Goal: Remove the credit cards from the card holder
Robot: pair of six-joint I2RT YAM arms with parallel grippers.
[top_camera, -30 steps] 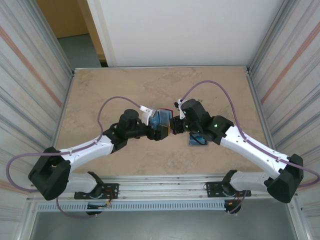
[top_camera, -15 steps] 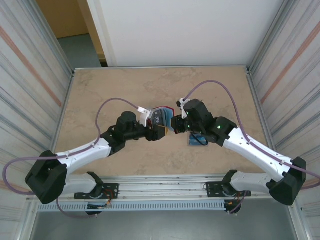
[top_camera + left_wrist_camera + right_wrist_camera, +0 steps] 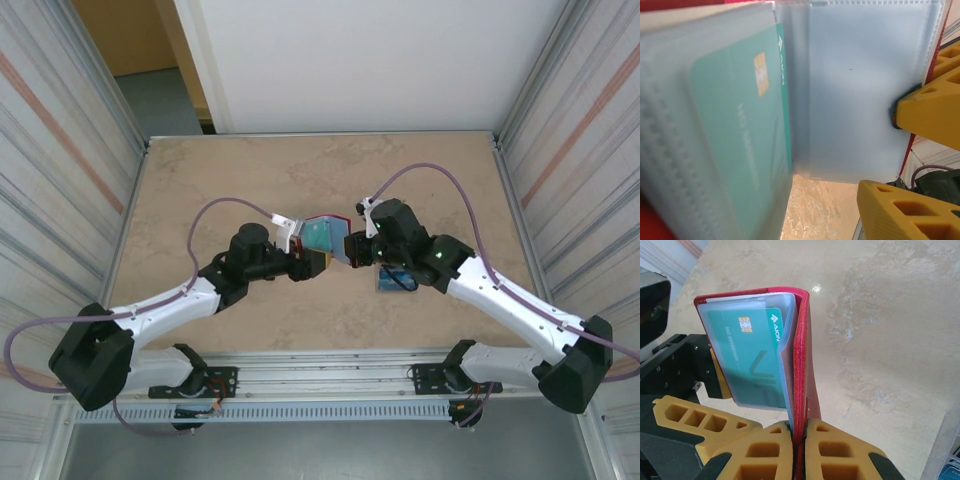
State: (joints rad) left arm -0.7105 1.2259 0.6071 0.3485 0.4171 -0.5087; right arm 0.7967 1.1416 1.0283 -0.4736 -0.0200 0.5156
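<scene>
Above mid-table, R gripper (image 3: 799, 429) pinches the card holder (image 3: 806, 355); our L gripper (image 3: 879, 150) narrowed wide→half, still gapped by clear sleeve (image 3: 860, 95), teal card (image 3: 752, 352) not out yet.

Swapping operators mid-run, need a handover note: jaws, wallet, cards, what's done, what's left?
Right gripper: jaws shut on the red wallet cover, holding it open above the table.
Left gripper: jaws apart beside the clear sleeves, gripping nothing.
Teal card: in its sleeve.
Blue card: out, lying in the clear box on the table.
Done: one card out.
Left: pull the teal card and set it down.
</scene>
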